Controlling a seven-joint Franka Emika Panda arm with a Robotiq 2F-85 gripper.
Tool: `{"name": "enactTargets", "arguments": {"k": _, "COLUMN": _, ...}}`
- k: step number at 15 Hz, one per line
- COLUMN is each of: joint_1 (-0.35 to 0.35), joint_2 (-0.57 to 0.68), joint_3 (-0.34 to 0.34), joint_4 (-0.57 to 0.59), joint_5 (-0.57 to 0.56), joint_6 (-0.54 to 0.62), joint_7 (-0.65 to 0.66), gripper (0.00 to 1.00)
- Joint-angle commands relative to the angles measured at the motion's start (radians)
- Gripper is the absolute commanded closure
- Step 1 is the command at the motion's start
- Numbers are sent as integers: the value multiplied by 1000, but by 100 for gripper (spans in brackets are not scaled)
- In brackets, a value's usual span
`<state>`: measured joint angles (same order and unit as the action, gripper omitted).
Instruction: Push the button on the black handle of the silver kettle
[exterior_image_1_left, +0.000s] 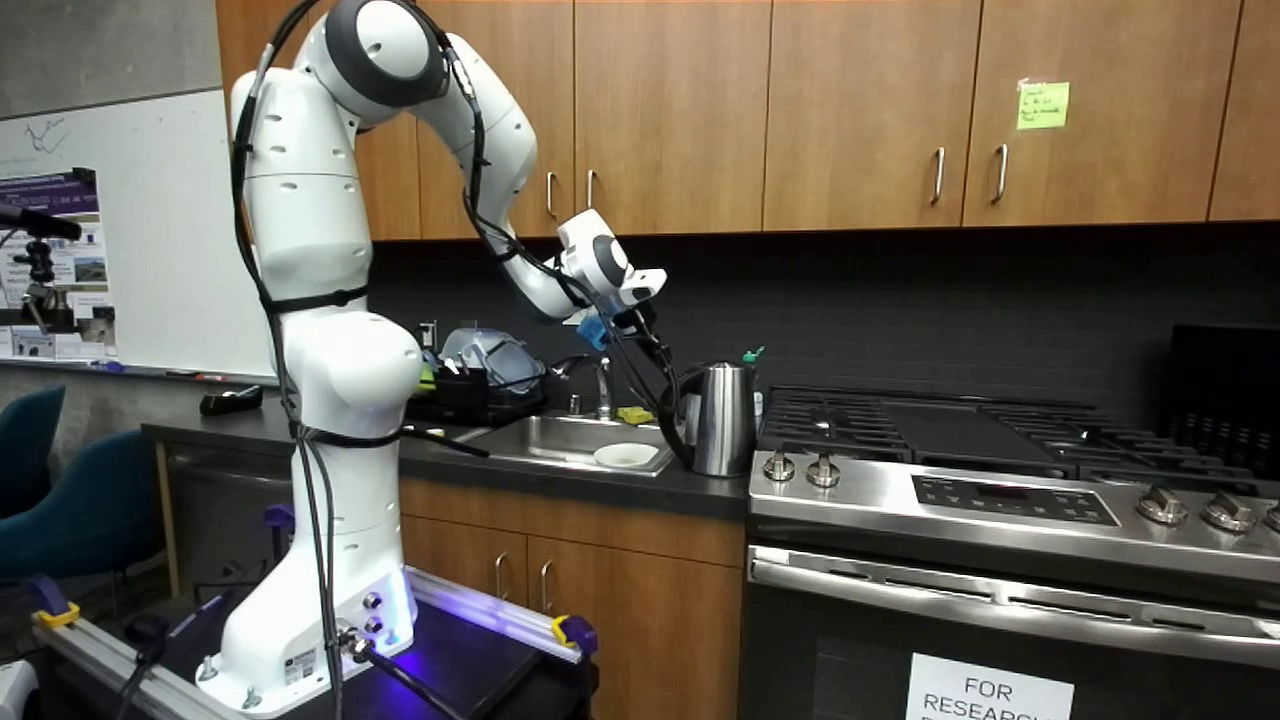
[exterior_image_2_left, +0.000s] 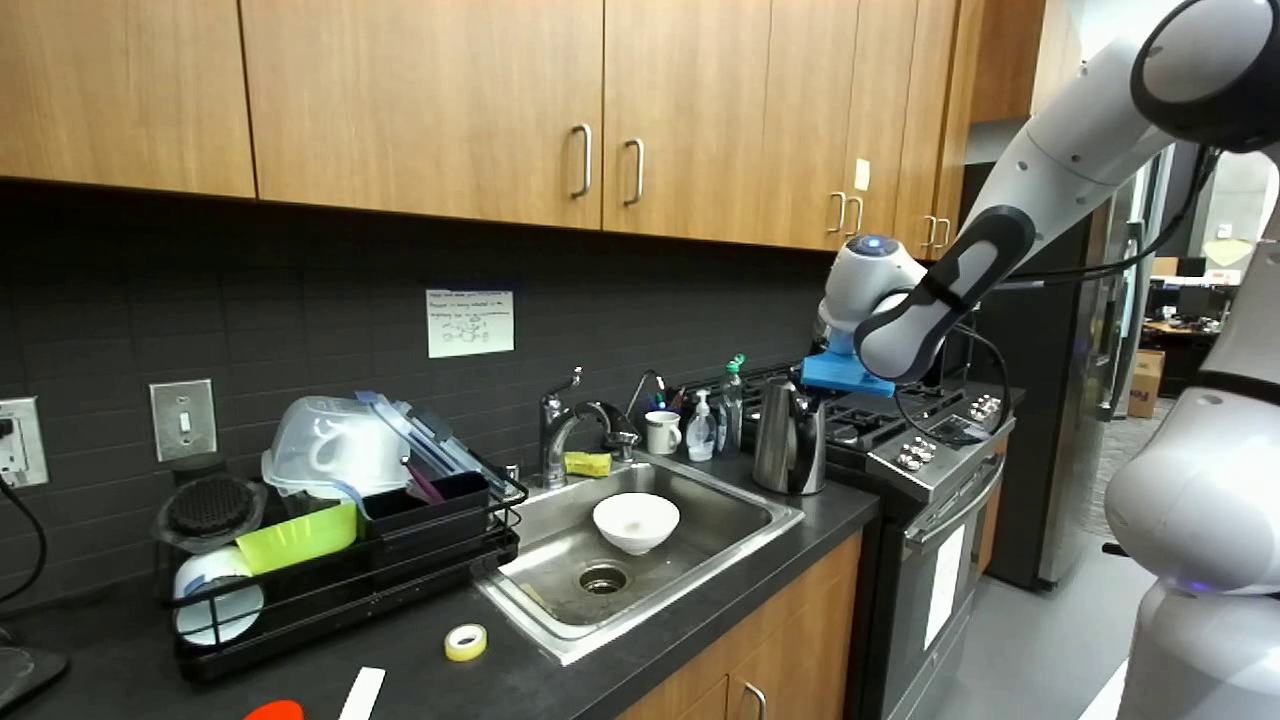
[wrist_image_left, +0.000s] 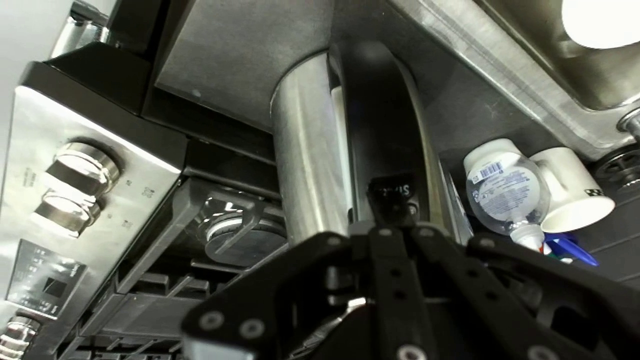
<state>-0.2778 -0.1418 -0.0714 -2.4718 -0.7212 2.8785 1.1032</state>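
The silver kettle (exterior_image_1_left: 725, 425) stands upright on the dark counter beside the stove, and also shows in an exterior view (exterior_image_2_left: 774, 440) and the wrist view (wrist_image_left: 311, 160). Its black handle (wrist_image_left: 381, 110) runs up the middle of the wrist view. A black tab (wrist_image_left: 392, 194) with white lettering sits at the handle's top, just beyond the fingertips. My gripper (wrist_image_left: 404, 234) is shut with nothing seen between its fingers. In an exterior view the gripper (exterior_image_1_left: 652, 345) is above and beside the kettle's top. I cannot tell whether the fingertips touch the tab. The gripper hides part of the kettle's top.
The stove (exterior_image_1_left: 960, 500) with knobs and grates adjoins the kettle. The sink (exterior_image_2_left: 720, 480) with a white bowl (exterior_image_2_left: 636, 520) lies on its other side. A soap bottle (wrist_image_left: 507, 192) and white mug (wrist_image_left: 570, 190) stand behind. A dish rack (exterior_image_2_left: 350, 560) is farther along.
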Motion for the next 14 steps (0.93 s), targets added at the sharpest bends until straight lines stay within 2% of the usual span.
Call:
{"name": "enactTargets", "arguments": {"k": 1, "joint_1": -8, "joint_2": 22, "joint_3": -8, "joint_4": 20, "joint_5": -16, "joint_6": 24, "joint_7": -11, "gripper": 100}}
{"name": "enactTargets", "arguments": {"k": 14, "joint_1": 5, "joint_2": 88, "joint_3": -18, "joint_4": 54, "joint_5": 25, "joint_6": 81, "joint_7": -18, "gripper": 100}}
